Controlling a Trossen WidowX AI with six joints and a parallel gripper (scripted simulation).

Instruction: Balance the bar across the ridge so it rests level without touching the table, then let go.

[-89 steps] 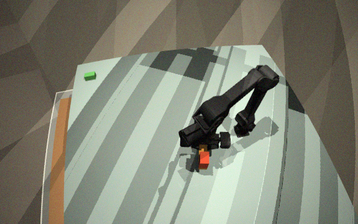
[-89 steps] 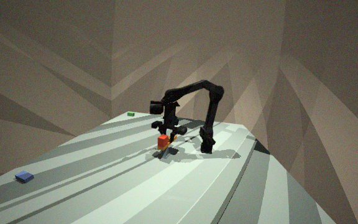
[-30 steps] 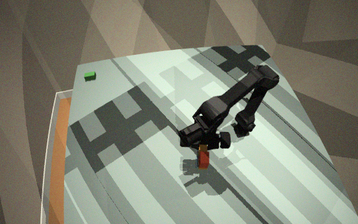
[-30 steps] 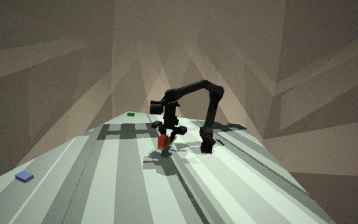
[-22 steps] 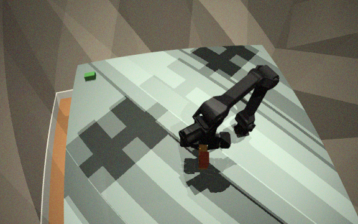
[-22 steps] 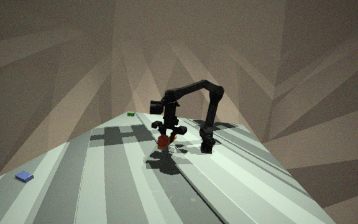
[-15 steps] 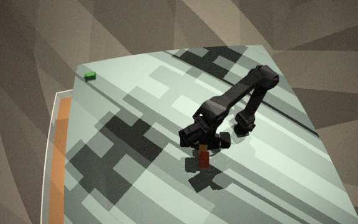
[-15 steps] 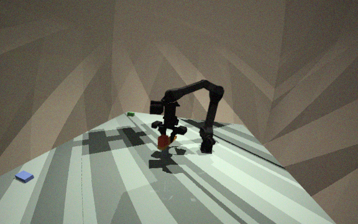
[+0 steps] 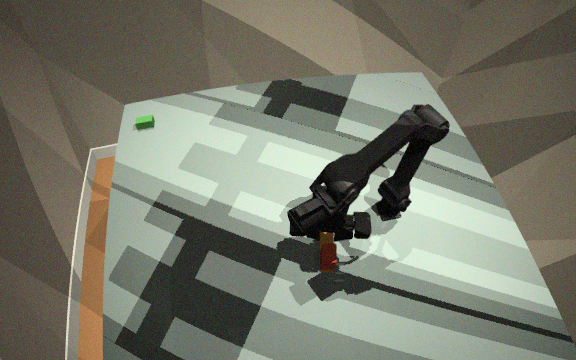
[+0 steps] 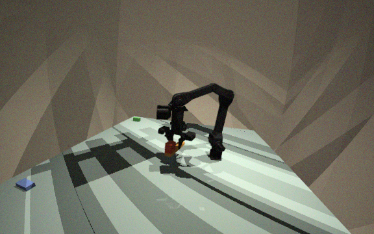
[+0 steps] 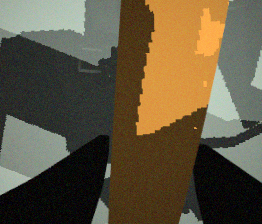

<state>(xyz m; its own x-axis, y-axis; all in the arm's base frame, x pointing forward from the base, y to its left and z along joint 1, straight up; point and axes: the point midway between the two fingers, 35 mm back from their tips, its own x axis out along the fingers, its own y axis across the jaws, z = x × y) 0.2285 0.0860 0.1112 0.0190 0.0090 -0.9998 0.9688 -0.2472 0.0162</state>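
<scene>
The bar is orange, with a red block at its near end. It runs between my fingertips and up through the wrist view. My gripper points down around the bar and is slightly open, with a narrow gap on each side in the wrist view. A dark bluish shape under the bar appears to be the ridge, mostly lost in shadow. The bar appears to be off the table. Its contact with the ridge and exact levelness cannot be told.
A small green block lies at the table's far left corner. A blue low pyramid-shaped block lies near the left edge. An orange strip with a pale rim runs beside the table. Dark shadows cross the patterned table top.
</scene>
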